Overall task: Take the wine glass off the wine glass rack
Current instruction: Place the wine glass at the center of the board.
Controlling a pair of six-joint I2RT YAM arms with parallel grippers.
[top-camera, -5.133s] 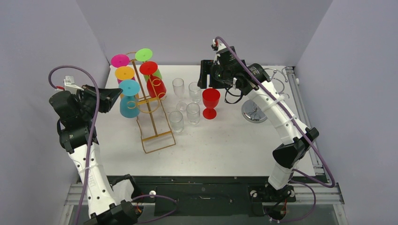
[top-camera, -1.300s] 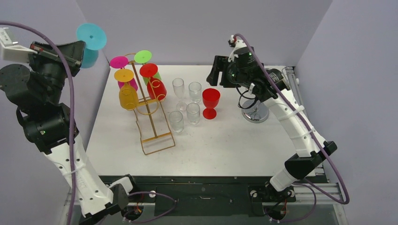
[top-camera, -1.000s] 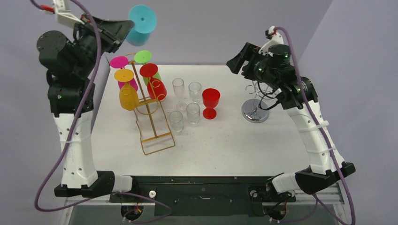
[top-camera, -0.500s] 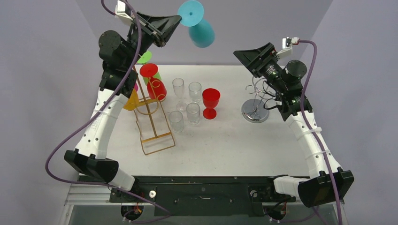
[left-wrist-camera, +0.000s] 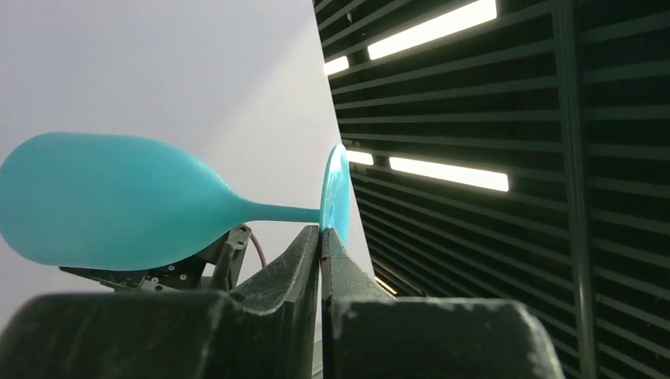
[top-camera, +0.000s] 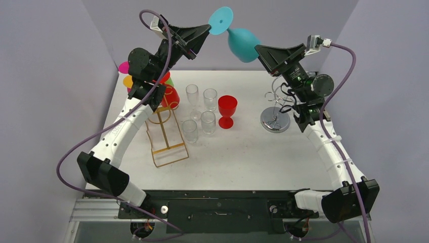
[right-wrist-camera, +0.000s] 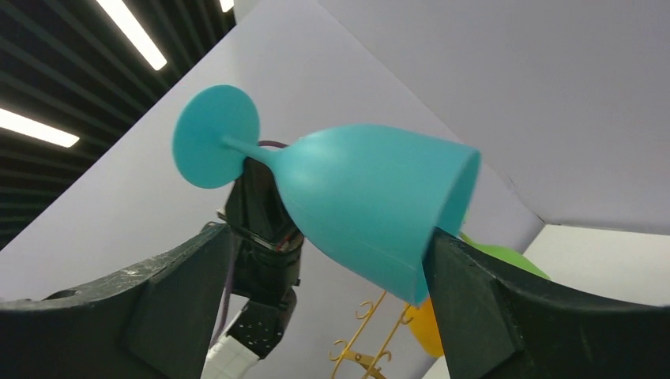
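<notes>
Left pincer (left-wrist-camera: 320, 237) tight on wine glass (left-wrist-camera: 118, 201) foot

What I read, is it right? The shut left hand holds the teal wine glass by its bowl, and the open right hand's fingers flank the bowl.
Not quite: the left hand is shut on the foot of the teal wine glass, not its bowl, as the left wrist view shows. The right hand, open, does flank the bowl with its fingers.
</notes>
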